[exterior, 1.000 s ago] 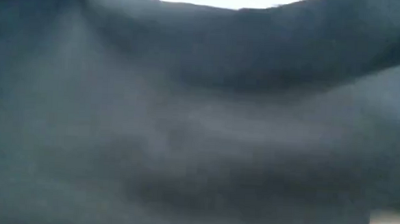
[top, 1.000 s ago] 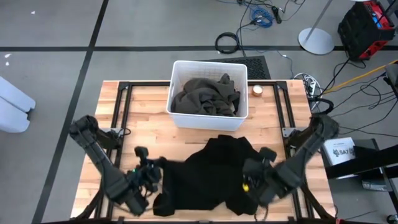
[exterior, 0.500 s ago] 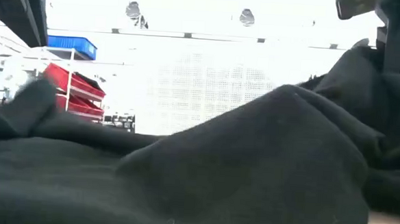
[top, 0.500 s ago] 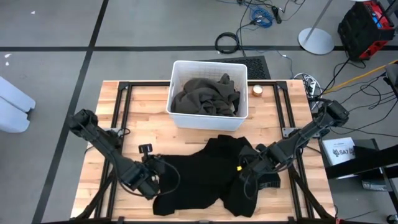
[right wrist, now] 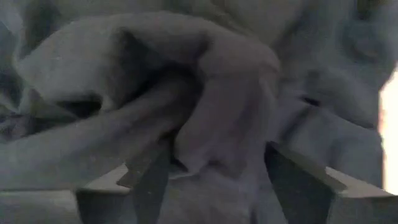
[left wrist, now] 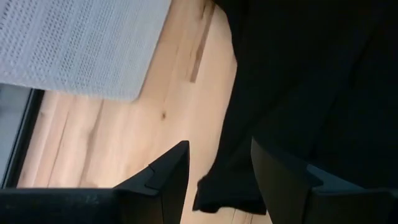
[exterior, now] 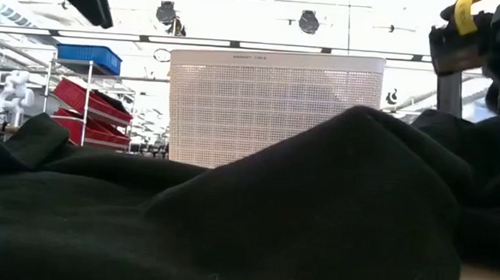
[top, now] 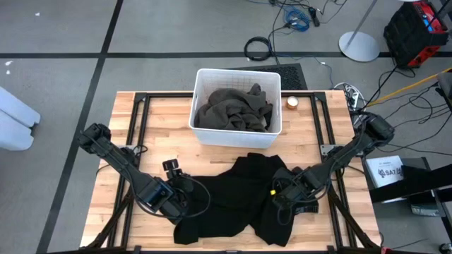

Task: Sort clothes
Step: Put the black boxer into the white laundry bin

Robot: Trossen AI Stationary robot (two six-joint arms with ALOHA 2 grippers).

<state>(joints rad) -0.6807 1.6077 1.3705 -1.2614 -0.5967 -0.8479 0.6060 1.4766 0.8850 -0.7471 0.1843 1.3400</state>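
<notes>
While we're looking down, left gripper at the crumpled black fabric garment's left edge, fingers spread, nothing held, white perforated plastic bin with olive-brown clothes behind, right gripper on the garment's right side, fingers parted around a fold.

Two dark jointed arms, the right arm bearing a yellow tag.

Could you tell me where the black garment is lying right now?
In the high view, the black garment lies spread on the table's near half, between both grippers, just in front of the white bin.
</notes>
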